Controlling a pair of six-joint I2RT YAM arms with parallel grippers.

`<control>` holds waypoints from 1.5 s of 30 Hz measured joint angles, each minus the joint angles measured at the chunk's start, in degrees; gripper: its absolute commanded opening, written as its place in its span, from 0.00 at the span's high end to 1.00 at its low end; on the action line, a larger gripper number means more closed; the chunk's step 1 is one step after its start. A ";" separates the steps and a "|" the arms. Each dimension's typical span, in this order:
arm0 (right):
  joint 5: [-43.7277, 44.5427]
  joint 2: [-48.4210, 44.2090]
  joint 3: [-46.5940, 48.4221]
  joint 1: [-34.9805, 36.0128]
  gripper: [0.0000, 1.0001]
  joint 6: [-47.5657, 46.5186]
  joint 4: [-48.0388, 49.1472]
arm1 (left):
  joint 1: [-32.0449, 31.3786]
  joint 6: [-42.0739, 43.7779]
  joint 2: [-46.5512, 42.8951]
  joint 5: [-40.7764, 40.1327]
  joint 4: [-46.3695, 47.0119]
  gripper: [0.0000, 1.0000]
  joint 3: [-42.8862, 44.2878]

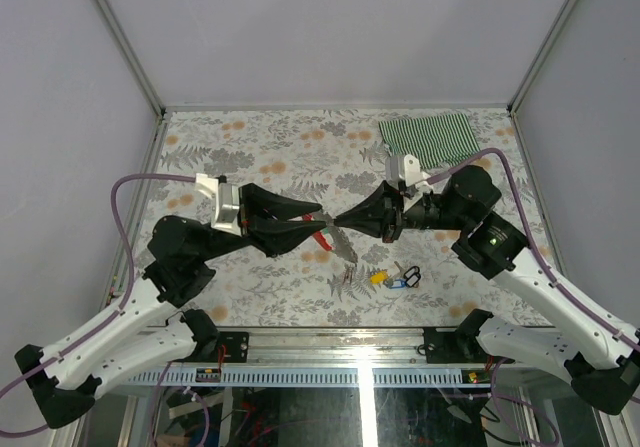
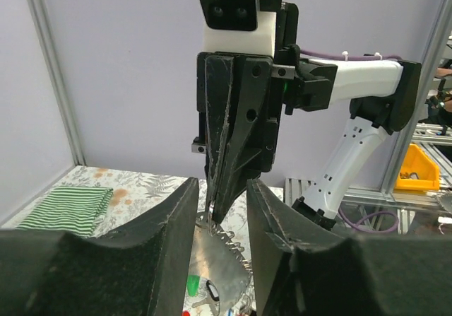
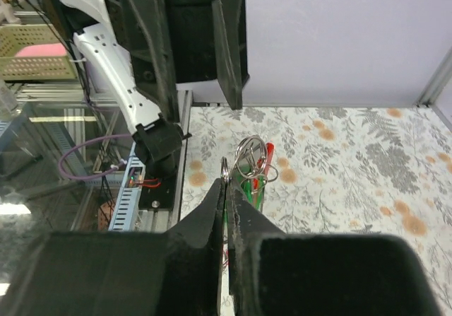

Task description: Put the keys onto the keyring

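The keyring hangs above the table between both grippers. Its red clip (image 1: pixel 322 235) and silver chain (image 1: pixel 347 254) dangle below them. My right gripper (image 1: pixel 338 224) (image 3: pixel 226 185) is shut on one thin silver ring (image 3: pixel 224 166) of the keyring. More rings (image 3: pixel 247 157), the red clip (image 3: pixel 268 153) and a green key head (image 3: pixel 251 186) sit just beyond its tips. My left gripper (image 1: pixel 322 222) (image 2: pixel 220 186) is open, its fingers (image 2: pixel 185 217) standing either side of the right gripper's tips. A yellow key (image 1: pixel 378 277) and a blue key (image 1: pixel 402 280) lie on the table.
A green-and-white striped cloth (image 1: pixel 428 135) lies at the back right of the floral tabletop (image 1: pixel 260 157). Frame posts stand at the back corners, and the table's metal front rail (image 1: pixel 330 332) runs just in front of the loose keys.
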 measured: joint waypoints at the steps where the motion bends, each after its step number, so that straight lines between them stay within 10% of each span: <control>1: 0.87 0.00 0.79 0.02 1.00 -1.33 -2.82 | 0.00 0.07 -0.57 -0.57 -0.24 0.64 -0.22; 10: 12.52 1.81 8.02 0.09 1.00 -10.69 -19.26 | 0.00 1.29 -4.22 -9.29 -6.05 0.29 -1.09; 25: 38.77 9.68 13.81 0.11 1.00 0.63 -28.22 | -2.36 -1.07 6.34 -30.86 -12.76 0.19 -1.77; 37: 46.47 10.58 13.81 0.11 1.00 16.24 -23.76 | -14.64 4.81 13.22 -46.86 -5.90 0.17 -1.92; 45: 46.82 10.60 13.81 0.11 1.00 20.33 -22.23 | -20.00 11.72 21.20 -58.58 -2.84 0.40 -1.70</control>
